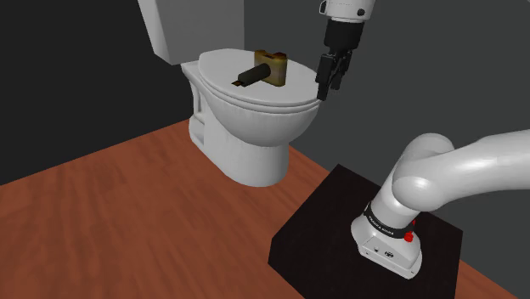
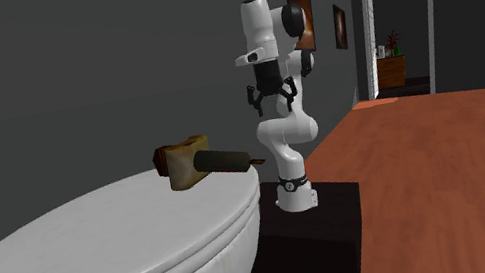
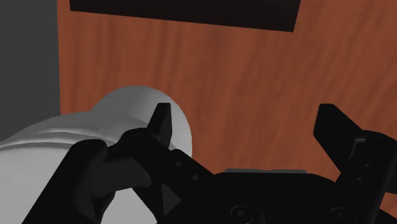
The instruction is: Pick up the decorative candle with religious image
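1. The wooden floor [image 1: 127, 195] runs open from the dark grey wall [image 1: 68, 76] toward the shoulder view's lower left. In the second exterior view it stretches on to an open doorway [image 2: 401, 33].
2. The white toilet [image 1: 246, 144] stands against the wall with its lid [image 1: 225, 72] shut. The lid's flat top is bare around the thing lying on it, and its rounded front rim overhangs the floor.
3. The black stand [image 1: 323, 221] sits on the floor near the toilet, with a strip of bare floor between the two.
4. The white arm [image 1: 459, 170] rises from the stand and comes down from above near the lid's edge on the shoulder view's right.
5. The gripper [image 1: 329, 85] points downward just off that edge of the lid. Its fingers [image 3: 162, 121] stand wide apart and clasp nothing. In the wrist view wooden floor lies between them and the toilet's white rim shows behind one finger.
6. The candle [image 1: 259, 72] lies on its side near the middle of the lid, a dark cylinder with a tan-yellow block at one end. It is apart from the gripper and well inside the rim.
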`<state>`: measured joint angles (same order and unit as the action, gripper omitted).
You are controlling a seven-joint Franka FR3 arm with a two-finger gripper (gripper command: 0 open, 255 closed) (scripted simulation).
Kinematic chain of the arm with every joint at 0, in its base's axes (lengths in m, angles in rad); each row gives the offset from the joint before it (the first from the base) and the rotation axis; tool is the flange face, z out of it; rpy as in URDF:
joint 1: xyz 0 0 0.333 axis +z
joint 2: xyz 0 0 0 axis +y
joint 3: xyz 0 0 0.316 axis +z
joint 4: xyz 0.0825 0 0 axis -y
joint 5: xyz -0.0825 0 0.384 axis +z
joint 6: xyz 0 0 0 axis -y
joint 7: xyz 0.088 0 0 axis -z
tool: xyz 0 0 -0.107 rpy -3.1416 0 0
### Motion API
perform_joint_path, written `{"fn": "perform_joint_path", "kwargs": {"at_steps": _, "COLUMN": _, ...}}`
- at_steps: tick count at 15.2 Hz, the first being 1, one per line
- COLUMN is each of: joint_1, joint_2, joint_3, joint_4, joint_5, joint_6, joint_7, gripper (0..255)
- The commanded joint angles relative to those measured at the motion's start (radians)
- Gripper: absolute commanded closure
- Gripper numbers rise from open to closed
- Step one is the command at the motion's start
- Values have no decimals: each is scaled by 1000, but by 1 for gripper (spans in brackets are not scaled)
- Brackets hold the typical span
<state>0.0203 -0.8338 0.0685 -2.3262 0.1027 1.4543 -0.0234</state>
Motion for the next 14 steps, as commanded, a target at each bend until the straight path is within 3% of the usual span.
{"fn": "perform_joint_path", "kwargs": {"at_steps": 1, "joint_1": 0, "joint_2": 0, "joint_3": 0, "joint_4": 0, "joint_5": 0, "joint_6": 0, "joint_7": 0, "gripper": 0}}
{"fn": "perform_joint_path", "kwargs": {"at_steps": 14, "joint_1": -64, "joint_2": 440, "joint_3": -86, "joint_4": 325, "joint_5": -86, "joint_6": 146, "joint_7": -89, "gripper": 0}}
